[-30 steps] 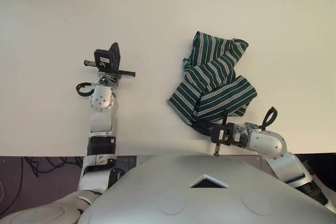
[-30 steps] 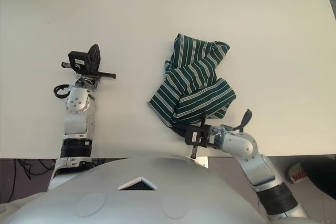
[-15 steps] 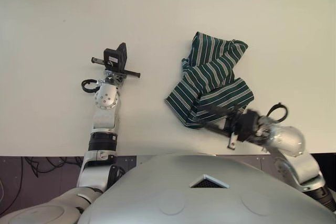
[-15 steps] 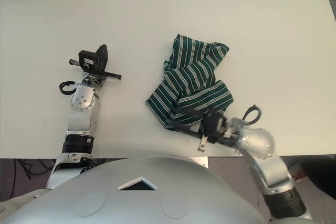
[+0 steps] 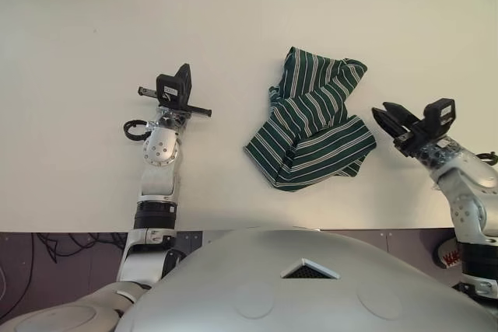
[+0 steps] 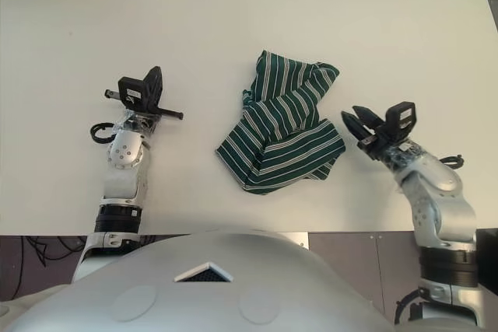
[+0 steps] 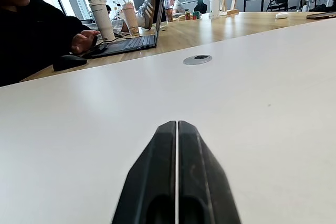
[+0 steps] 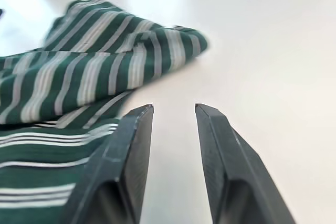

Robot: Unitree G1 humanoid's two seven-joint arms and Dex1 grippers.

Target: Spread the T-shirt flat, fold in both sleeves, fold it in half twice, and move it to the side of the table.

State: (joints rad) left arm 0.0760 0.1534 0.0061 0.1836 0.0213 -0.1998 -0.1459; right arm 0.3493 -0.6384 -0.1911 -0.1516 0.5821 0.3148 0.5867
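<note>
Crumpled green T-shirt with white stripes (image 5: 311, 126) is lying in a loose heap on the white table (image 5: 93, 29), its layers overlapping so that sleeves and hem cannot be told apart. The right gripper (image 8: 174, 109) is hovering just beside the T-shirt's right edge, apart from the cloth, its jaws standing parted and holding nothing. The left gripper (image 7: 177, 125) is resting well apart from the T-shirt on its left, fingers pressed together and empty. The fabric is probably light, soft and limp, so it is likely to drape and drag rather than keep any shape. Pinching a single outer layer at the free edge nearest each gripper, then drawing outward, looks the soundest hold for spreading. A lidded tumbler (image 7: 101, 17) is standing on a separate desk far beyond the T-shirt, and its contents are hidden.
</note>
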